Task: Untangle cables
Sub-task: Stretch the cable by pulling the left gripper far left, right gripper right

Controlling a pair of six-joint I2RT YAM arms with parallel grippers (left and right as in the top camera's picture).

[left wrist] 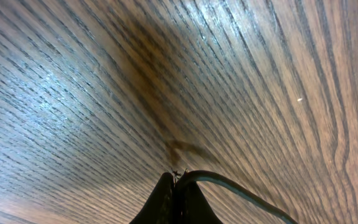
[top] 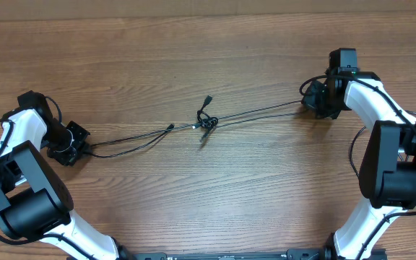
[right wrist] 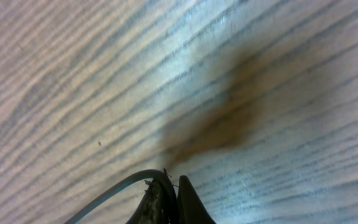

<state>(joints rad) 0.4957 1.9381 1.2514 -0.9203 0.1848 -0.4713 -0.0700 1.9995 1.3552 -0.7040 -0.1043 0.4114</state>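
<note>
1. In my left wrist view, the left gripper [left wrist: 176, 182] has its jaws pressed together with no gap that I can see. One cord of the cables [left wrist: 229, 183] comes out from between the tips and bends away to the right of the picture.
2. In my right wrist view, the right gripper [right wrist: 170, 184] looks the same. The jaws are closed tight on a cord, which leaves the tips and curves to the lower left of the picture.
3. Beyond each pair of tips I see only the wooden table [left wrist: 73, 93], with a dark shadow just ahead of them. I cannot tell if the tips touch the wood.
4. From overhead, the two grippers are well apart, one at the left side of the table and one at the right side. The cables run between them in an almost straight line.
5. Near the middle of this line the cords cross in a small knot [top: 206, 123]. It lies on the table, well apart from both grippers.
6. A short free end with a plug [top: 208, 98] sticks out of the knot toward the far edge. A second plug [top: 170, 128] lies just left of the knot.
</note>
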